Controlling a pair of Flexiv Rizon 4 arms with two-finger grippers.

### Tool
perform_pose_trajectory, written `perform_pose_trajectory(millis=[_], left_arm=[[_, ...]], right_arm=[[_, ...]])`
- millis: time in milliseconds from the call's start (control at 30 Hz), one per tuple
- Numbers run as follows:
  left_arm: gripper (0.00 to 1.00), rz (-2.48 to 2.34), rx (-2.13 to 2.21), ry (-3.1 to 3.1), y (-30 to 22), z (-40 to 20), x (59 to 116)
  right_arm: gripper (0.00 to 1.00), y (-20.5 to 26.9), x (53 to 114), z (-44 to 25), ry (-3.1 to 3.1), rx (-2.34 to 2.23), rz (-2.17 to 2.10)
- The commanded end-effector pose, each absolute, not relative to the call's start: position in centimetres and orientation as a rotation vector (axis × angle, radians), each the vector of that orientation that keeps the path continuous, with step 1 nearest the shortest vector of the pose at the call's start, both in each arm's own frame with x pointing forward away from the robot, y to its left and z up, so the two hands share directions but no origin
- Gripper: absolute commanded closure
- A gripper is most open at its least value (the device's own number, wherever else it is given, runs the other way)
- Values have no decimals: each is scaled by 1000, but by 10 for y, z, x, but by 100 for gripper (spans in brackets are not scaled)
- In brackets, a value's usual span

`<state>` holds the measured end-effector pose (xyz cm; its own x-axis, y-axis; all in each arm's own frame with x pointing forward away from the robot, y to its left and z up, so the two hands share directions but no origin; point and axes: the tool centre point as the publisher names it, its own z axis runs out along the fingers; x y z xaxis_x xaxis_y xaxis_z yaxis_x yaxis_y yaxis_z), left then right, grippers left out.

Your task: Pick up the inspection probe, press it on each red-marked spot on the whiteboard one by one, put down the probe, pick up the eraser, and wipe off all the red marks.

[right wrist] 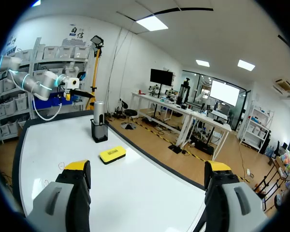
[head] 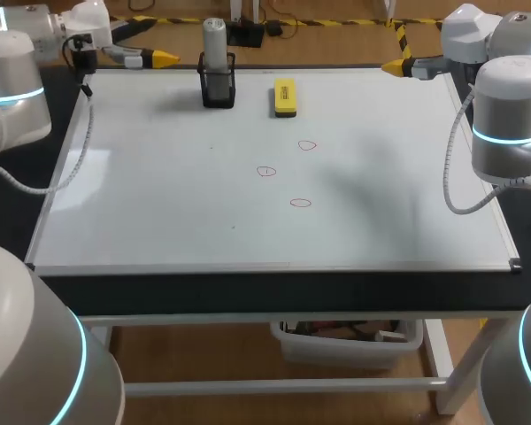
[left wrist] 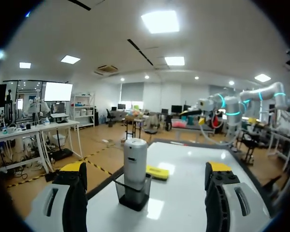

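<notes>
The left jaws and the right jaws are held released, empty, at the far corners of the tabletop [head: 274, 290]. The inspection probe [head: 214, 44], a smooth grey cylinder, is stood upright in a black holder [head: 218, 90] at the far edge of the whiteboard [head: 159, 204]. It lies straight ahead of the left jaws, which are judged nearer. The flat yellow eraser [head: 285, 97] is laid just beside it.

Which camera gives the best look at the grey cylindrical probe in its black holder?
The left wrist view: the grey cylindrical probe stands close up, upright in its black holder. The head view shows it small, from above; the right wrist view, small and distant.
</notes>
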<state>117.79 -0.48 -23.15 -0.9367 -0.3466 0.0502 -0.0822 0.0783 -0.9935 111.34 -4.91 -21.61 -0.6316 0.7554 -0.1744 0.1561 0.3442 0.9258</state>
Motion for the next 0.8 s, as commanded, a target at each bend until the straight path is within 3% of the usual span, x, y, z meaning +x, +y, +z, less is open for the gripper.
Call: perform_pose_trajectory(millis=[33,800], left_arm=[[0,-2128,-208,2268,-16,-241,1203],[0,-2270,-61,2286,-94,-267,1235]], right_arm=[[0,-49,1114,-216,2012,793,1290],[0,-49,1114,-216,2012,793,1290]])
